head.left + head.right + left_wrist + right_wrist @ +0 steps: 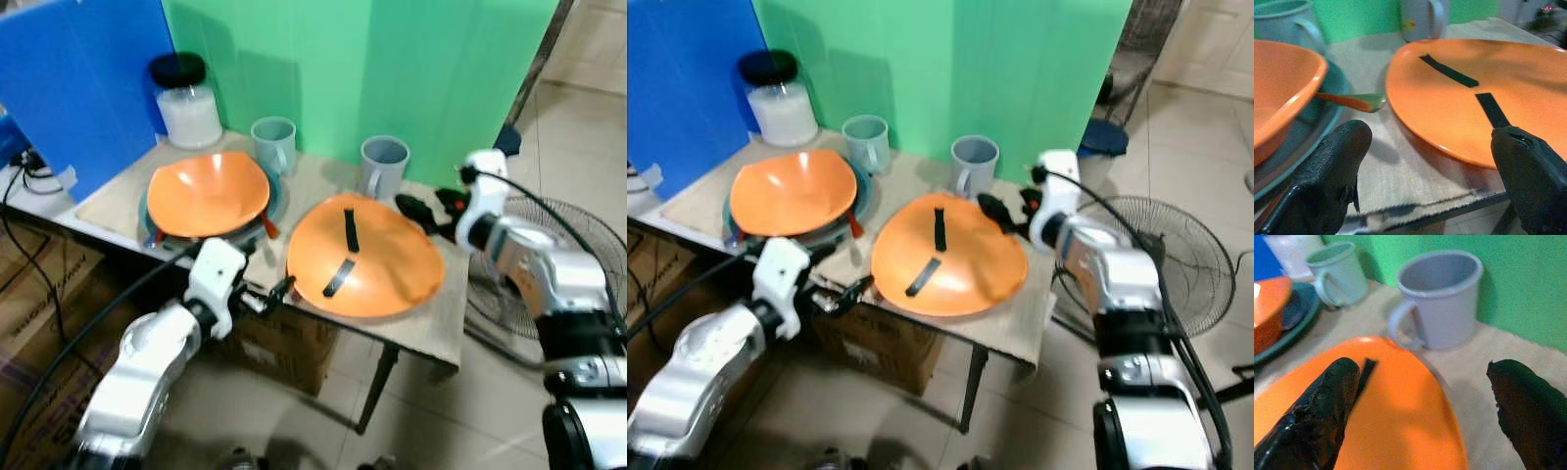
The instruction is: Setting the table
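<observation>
An orange plate (pixel 362 257) with two black tape strips lies on the beige mat near the table's front. To its left an orange bowl (pixel 208 193) sits on a teal plate (pixel 278 199), and a spoon (pixel 1359 101) with an orange handle pokes out from under it. A teal mug (pixel 274 142) and a grey mug (pixel 382 164) stand behind. My left gripper (pixel 269 299) is open at the table's front edge, between bowl and plate. My right gripper (pixel 426 208) is open by the plate's far right rim, just in front of the grey mug (pixel 1442 298).
A white jar (pixel 186 100) with a black lid stands at the back left, against blue and green boards. A floor fan (pixel 578 245) is to the right of the table. Cardboard boxes (pixel 284 343) sit under the table. Cables hang at the far left.
</observation>
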